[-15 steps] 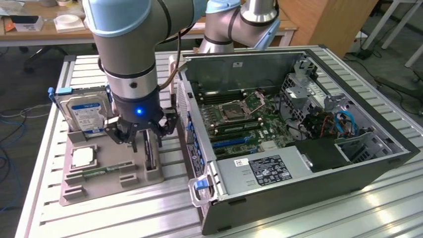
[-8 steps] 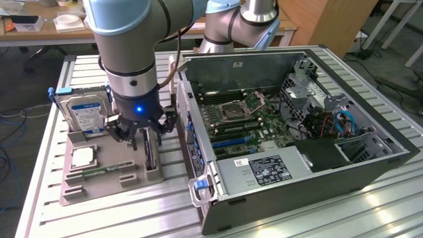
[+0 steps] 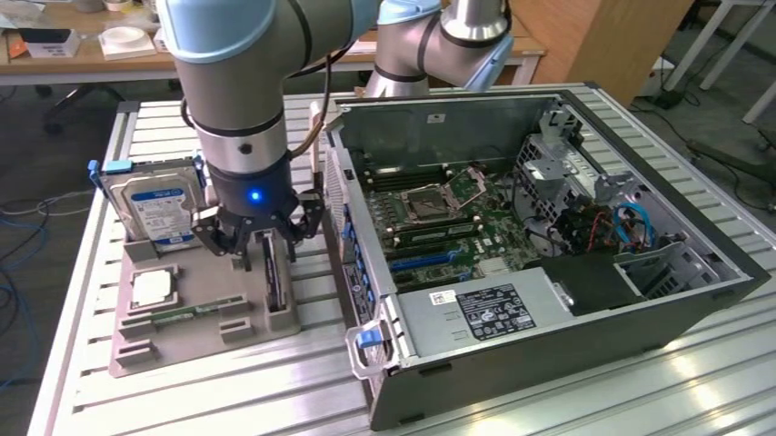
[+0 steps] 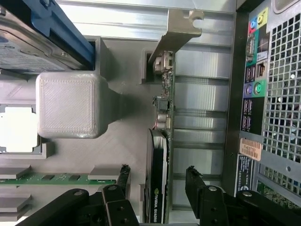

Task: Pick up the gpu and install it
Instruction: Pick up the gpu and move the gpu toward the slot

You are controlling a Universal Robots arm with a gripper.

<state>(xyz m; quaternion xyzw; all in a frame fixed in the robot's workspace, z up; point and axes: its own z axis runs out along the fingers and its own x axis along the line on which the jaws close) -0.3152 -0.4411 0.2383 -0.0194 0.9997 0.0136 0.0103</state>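
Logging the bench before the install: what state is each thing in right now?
gpu: upright on edge in its holder slot.
claw: open, straddling the gpu, not touching it.
hard drive: upright in the holder.
RAM stick: upright on its long edge in the holder.
computer case: on its side, open.

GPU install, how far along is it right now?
Done: the gripper is low over the GPU, open, with one finger on each side of the card. In hand: nothing is gripped; the GPU stands on edge in the grey holder. Left: the grip, the lift and the seating in the open case, since the card is not in it yet.
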